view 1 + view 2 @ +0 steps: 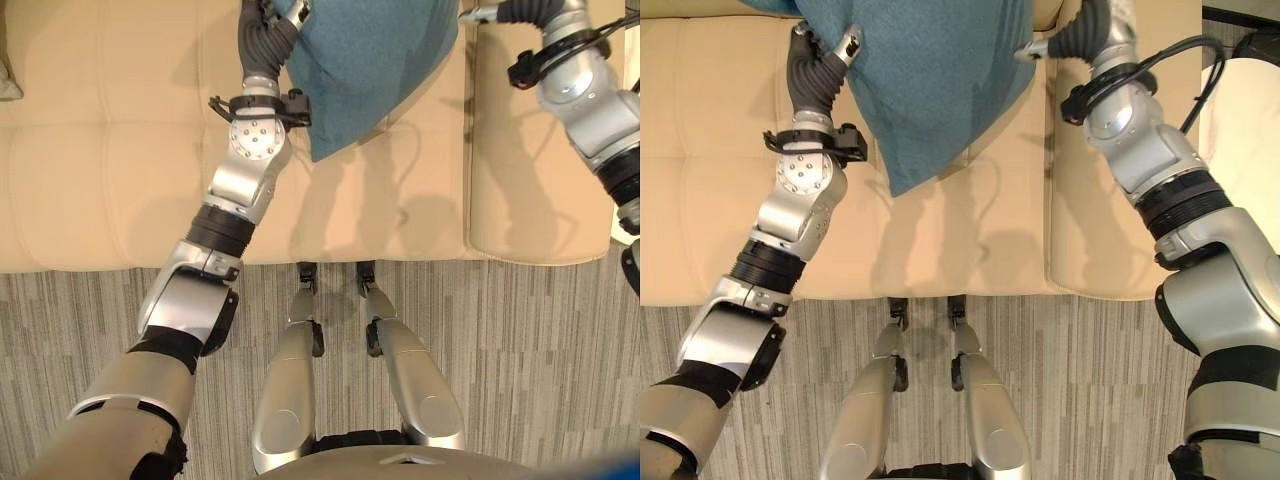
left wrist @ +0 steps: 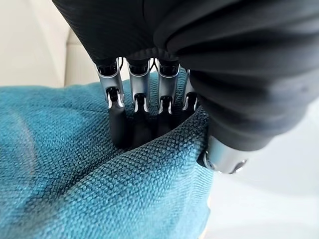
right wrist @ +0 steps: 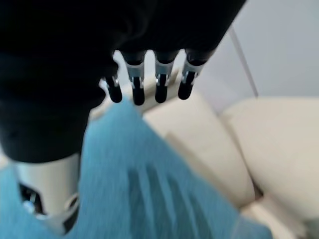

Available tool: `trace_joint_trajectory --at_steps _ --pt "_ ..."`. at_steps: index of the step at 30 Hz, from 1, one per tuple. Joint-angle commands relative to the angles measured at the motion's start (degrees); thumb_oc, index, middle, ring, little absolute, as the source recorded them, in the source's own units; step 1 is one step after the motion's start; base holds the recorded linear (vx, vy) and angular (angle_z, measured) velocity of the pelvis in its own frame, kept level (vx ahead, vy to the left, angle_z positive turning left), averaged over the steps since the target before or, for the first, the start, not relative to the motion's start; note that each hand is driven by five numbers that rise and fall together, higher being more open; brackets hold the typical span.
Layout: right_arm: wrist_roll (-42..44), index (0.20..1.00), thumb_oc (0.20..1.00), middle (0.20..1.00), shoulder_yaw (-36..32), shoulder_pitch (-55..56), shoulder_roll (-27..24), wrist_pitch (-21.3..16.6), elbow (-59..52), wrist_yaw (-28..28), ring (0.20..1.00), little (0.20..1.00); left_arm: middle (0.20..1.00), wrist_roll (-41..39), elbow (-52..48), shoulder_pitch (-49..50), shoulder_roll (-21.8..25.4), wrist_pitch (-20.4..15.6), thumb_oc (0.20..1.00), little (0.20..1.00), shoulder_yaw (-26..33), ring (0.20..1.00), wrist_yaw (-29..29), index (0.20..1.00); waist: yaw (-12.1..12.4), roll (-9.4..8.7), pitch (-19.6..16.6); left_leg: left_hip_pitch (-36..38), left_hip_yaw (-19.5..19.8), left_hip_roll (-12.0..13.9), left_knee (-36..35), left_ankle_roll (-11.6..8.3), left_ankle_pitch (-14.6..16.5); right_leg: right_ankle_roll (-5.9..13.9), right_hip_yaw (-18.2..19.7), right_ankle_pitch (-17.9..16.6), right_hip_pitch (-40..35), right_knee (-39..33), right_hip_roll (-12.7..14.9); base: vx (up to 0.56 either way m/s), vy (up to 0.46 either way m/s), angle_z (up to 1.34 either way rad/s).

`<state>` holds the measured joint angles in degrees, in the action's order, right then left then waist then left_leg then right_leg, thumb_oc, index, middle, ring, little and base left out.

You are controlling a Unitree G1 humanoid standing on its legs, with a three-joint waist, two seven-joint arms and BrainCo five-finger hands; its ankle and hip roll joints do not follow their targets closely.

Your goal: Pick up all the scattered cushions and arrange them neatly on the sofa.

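A teal cushion [image 1: 930, 80] hangs tilted over the beige sofa's seat [image 1: 100, 170], one corner pointing down toward the seat. My left hand [image 1: 818, 65] grips its left edge. In the left wrist view the fingers [image 2: 139, 119] dig into a fold of the teal cloth [image 2: 99, 189], with the thumb on the other side. My right hand [image 1: 1085, 30] is at the cushion's upper right edge. In the right wrist view its fingers [image 3: 144, 84] stand straight and clear above the teal cushion [image 3: 139, 189].
The sofa has a seam [image 1: 468, 150] between two seat pads, and its front edge runs across the view. Grey striped carpet [image 1: 550, 350] lies in front. A pale object [image 1: 6, 82] peeks in at the far left of the seat.
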<state>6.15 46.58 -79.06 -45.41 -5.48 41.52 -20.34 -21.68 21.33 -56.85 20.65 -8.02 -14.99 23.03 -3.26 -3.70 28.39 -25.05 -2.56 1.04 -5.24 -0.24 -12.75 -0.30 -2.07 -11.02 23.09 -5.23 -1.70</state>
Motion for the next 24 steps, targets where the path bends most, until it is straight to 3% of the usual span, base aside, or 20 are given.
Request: trace_joint_trajectory --at_steps 1,5,6,7,10,17,24 --pt "2.57 1.000 1.000 1.000 -1.44 -8.01 -0.44 -1.47 1.03 0.65 1.000 1.000 0.200 2.56 -9.57 -3.98 -0.23 -4.69 0.200 0.200 1.70 0.200 -2.66 0.200 1.68 -1.54 1.21 4.50 1.02 -1.38 0.24 -3.01 7.15 3.66 -0.32 0.25 -2.40 0.23 3.22 0.01 -0.024 0.12" --pt "4.87 1.000 1.000 1.000 -7.79 -2.41 4.32 -1.38 0.22 0.29 1.000 1.000 0.200 1.91 -14.50 -0.20 -5.03 -4.68 0.200 0.200 2.11 0.200 -4.11 0.200 2.44 -1.42 1.01 4.25 1.20 -1.35 0.24 -3.06 7.29 3.63 -0.74 0.61 -2.43 0.23 3.03 0.01 -0.017 0.06" --pt "5.26 0.495 0.495 0.495 -9.75 -0.88 6.08 -1.39 -0.15 0.16 0.495 0.495 0.200 1.88 -15.31 0.11 -6.01 -4.77 0.200 0.200 2.25 0.200 -4.27 0.200 2.62 -1.37 1.00 4.19 1.27 -1.37 0.24 -3.06 7.23 3.62 -0.83 0.61 -2.45 0.23 3.01 0.01 -0.022 0.11" --pt "5.46 0.200 0.200 0.200 -11.45 0.50 7.45 -1.42 -0.60 0.04 0.200 0.200 0.200 1.53 -16.05 0.45 -6.95 -4.83 0.200 0.200 2.33 0.200 -4.56 0.200 2.78 -1.33 1.08 4.16 1.37 -1.37 0.24 -3.09 7.16 3.59 -0.93 0.61 -2.51 0.23 3.02 0.01 -0.021 0.13" --pt "5.35 0.200 0.200 0.200 -15.75 3.87 11.04 -1.58 -2.99 -0.61 0.200 0.200 0.200 1.30 -17.64 0.32 -9.10 -5.20 0.200 0.200 2.71 0.200 -5.05 0.200 3.21 -1.39 1.39 3.78 1.63 -1.44 0.24 -3.27 6.94 3.61 -1.34 0.74 -2.46 0.23 2.98 0.00 -0.030 0.10" --pt "4.19 0.200 0.200 0.200 -19.72 7.37 13.72 -2.16 -8.13 -2.03 0.200 0.200 0.200 1.08 -15.76 -0.90 -10.11 -5.60 0.200 0.200 2.04 0.200 -4.99 0.200 3.13 -2.16 1.40 3.87 1.89 -1.31 0.24 -3.49 7.01 3.63 -1.92 0.84 -2.80 0.23 3.02 0.01 -0.018 0.12" --pt "3.72 0.200 0.200 0.200 -23.07 7.52 16.98 -3.72 -12.83 -4.03 0.200 0.200 0.200 2.60 -8.38 -11.67 -3.20 -7.01 0.200 0.200 1.21 0.200 -1.75 0.200 1.87 -1.55 1.31 5.48 1.55 -1.64 0.24 -3.22 7.81 3.87 -1.33 0.65 -3.97 0.23 3.13 0.00 0.008 0.01"
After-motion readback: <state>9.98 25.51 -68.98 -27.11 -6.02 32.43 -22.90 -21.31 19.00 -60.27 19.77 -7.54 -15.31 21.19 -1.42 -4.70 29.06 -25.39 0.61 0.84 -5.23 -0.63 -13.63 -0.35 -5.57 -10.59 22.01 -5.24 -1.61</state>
